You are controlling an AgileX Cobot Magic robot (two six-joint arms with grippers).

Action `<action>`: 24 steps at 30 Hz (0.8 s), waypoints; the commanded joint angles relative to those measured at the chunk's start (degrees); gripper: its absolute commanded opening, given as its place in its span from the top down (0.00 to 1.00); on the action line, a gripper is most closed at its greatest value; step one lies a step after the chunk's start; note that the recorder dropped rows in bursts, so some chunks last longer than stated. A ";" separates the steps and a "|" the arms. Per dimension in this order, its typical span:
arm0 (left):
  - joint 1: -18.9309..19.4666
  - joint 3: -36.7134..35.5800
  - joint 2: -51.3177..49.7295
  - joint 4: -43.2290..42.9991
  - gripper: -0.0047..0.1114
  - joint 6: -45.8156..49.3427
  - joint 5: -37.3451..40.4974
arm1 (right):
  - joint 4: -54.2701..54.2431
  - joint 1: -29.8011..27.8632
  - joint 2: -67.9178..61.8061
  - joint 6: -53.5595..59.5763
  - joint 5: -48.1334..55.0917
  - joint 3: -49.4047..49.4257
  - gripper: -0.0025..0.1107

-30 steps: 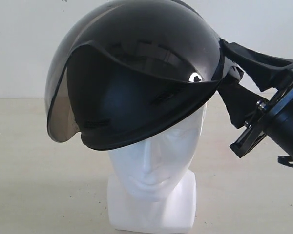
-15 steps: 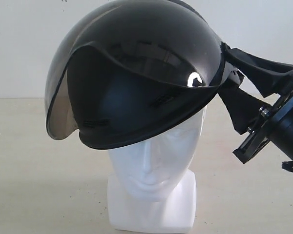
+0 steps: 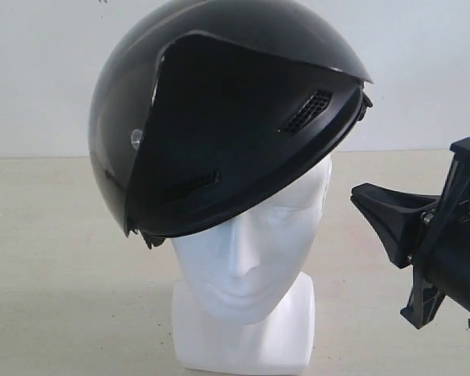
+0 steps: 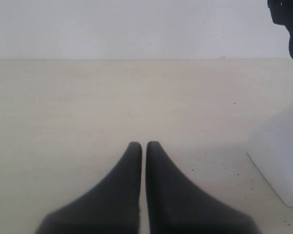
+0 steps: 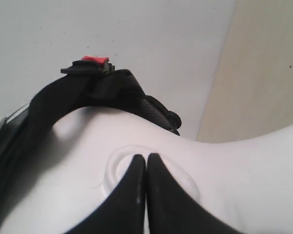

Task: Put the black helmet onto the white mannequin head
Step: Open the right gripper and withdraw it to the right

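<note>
Black helmet [image 3: 219,117] on white mannequin head [image 3: 251,258]; right gripper [image 3: 360,196] closed, empty.

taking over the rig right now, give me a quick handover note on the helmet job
Tools: the left tool is shut and empty, well above the table, off to the side of the mannequin head. The right tool is shut and empty, clear of the helmet, with its tips close to the side of the head; whether they touch cannot be told.
Things: the helmet rests on the mannequin head, tilted, lower on the exterior view's left, face uncovered.
Done: helmet is on the head.
Left: probably only levelling it if a straight fit is wanted, then drawing the right arm away.
</note>
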State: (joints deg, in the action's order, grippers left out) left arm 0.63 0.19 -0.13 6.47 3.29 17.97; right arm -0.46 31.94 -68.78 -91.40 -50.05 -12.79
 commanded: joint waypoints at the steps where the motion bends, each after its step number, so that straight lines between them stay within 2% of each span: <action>1: -0.21 -0.19 0.13 0.11 0.92 0.20 0.03 | 0.46 -0.06 0.17 1.50 1.84 0.06 0.98; 14: -0.21 -0.19 0.13 0.11 0.92 0.20 0.03 | -7.97 -0.06 0.97 15.86 1.55 0.06 0.98; 20: -0.21 -0.19 0.13 0.11 0.92 0.20 0.03 | -13.52 -0.06 6.39 33.85 3.63 0.06 0.98; 24: -0.21 -0.19 0.13 0.11 0.92 0.20 0.03 | -17.32 -0.06 11.39 49.20 8.67 0.06 0.98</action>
State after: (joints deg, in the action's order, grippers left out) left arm 0.63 0.19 -0.13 6.47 3.29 17.97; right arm -15.06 31.94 -60.64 -53.42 -44.84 -12.79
